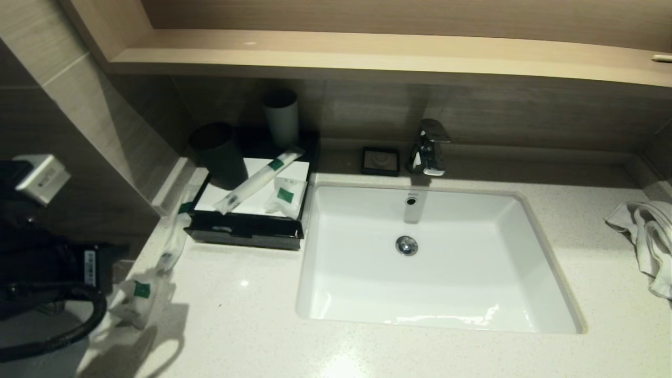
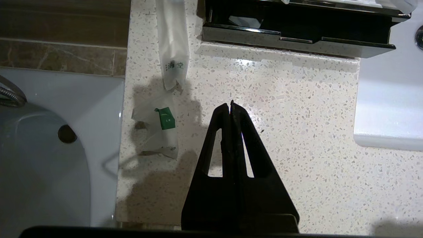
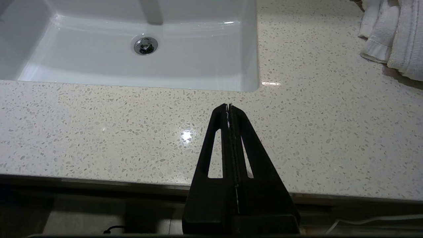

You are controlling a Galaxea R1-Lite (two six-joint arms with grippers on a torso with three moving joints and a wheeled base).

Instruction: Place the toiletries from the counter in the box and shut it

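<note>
Speckled off-white stone counter (image 1: pixel 252 325) with inset white sink (image 1: pixel 436 262) at centre. Black box (image 1: pixel 247 231) sits at counter's left rear, just beside sink's left rim, drawer front facing forward; white top panel carries a dark cup (image 1: pixel 219 155), one long sachet (image 1: pixel 260 180) lying diagonally, one small squarish sachet (image 1: pixel 285 197). Pale cup (image 1: pixel 281 118) stands behind it. White towel (image 1: pixel 648 236) bunched at far right. Long thin sachet (image 2: pixel 172 43) on counter left of box, near the edge; small green-label sachet (image 2: pixel 158 127) just in front of it. Left gripper (image 2: pixel 230 107) above bare counter, beside the small sachet, not touching; fingers pressed together, empty. Right gripper (image 3: pixel 228 108) over front counter edge, also closed, empty.
</note>
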